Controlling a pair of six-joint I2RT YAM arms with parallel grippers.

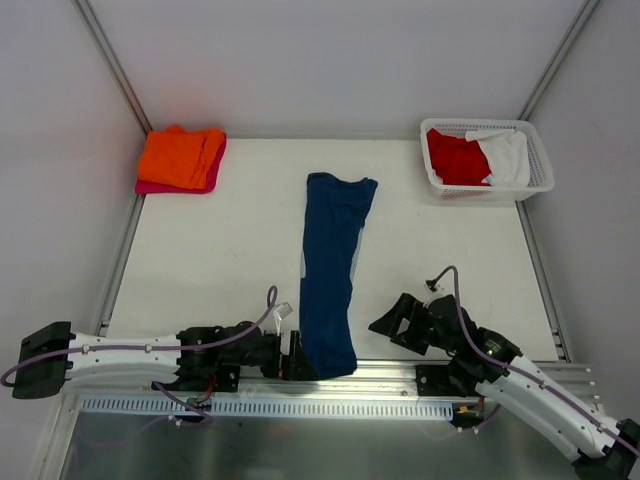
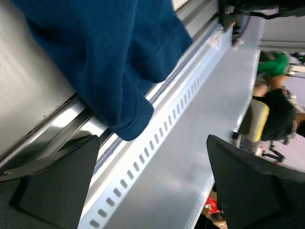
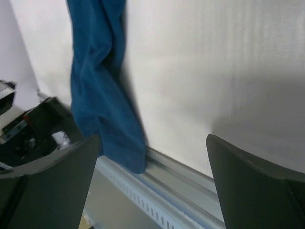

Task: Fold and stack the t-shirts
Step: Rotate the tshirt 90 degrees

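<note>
The navy blue t-shirt (image 2: 109, 57) droops down onto a slotted metal rail (image 2: 200, 81) - its hemmed corner ends just above the left pincer (image 2: 152, 140), whose dark fingers (image 2: 62, 181) stand wide apart, holding nothing.

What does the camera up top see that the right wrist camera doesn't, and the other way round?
Only the top view: the orange t-shirt lying on the pink t-shirt in the far left corner, and the white basket holding the red t-shirt and the white t-shirt. Only the right wrist view: the right gripper up close, its fingers open with nothing between them. Both: the navy t-shirt, folded into a long strip on the table, its near end drooping over the edge.
</note>
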